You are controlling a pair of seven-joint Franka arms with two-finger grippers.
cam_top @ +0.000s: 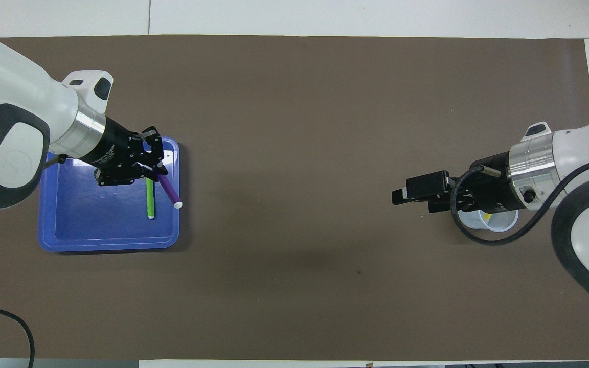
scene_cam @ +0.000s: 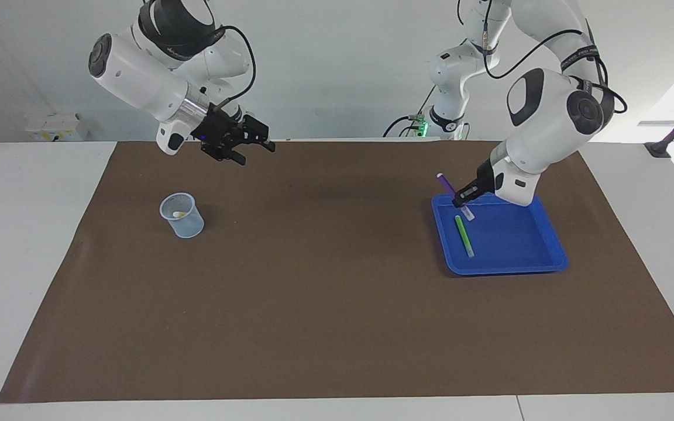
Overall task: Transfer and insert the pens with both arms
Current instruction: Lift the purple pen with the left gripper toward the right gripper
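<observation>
Over the blue plastic tray's (scene_cam: 539, 263) edge, the left gripper (scene_cam: 464, 197) clamped the slim purple marker pen (scene_cam: 447, 184); the right gripper (scene_cam: 253, 147) hung with jaws apart above the brown mat (scene_cam: 325, 304).

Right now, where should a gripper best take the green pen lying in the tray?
Probably mid-barrel, from straight above, fingers across its width: the green pen lies flat in the blue tray, lengthwise away from the robots, with bare floor either side. The left gripper, holding the purple pen, hangs over its farther end.

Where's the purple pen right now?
The purple pen is in the air, tilted and clamped in the left gripper, over the blue tray at the left arm's end of the table, above the green pen.
</observation>
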